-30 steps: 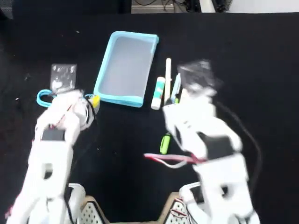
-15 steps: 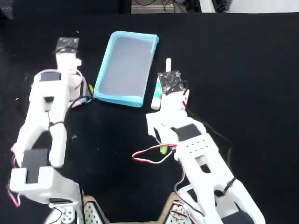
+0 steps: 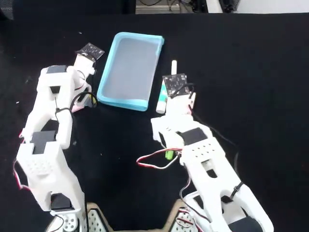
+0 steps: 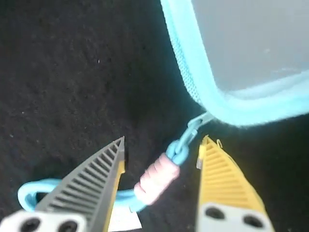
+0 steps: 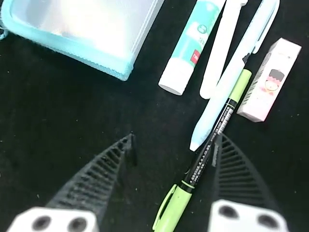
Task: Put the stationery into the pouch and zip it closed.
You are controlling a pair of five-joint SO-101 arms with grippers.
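there's print along the green marker (image 5: 222,116) and the glue stick (image 5: 193,42), too small to read.

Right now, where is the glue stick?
In the high view, the glue stick lies right of the pouch, between it and the white pen, in front of the right gripper.

There is one pouch (image 5: 72,29), one glue stick (image 5: 190,46), one eraser (image 5: 268,79). There is one white pen (image 5: 221,48), one blue pen (image 5: 228,82), one green marker (image 5: 199,157).

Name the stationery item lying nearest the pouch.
The glue stick, white with a teal label, lies beside the pouch; the pens and the eraser lie beyond it.
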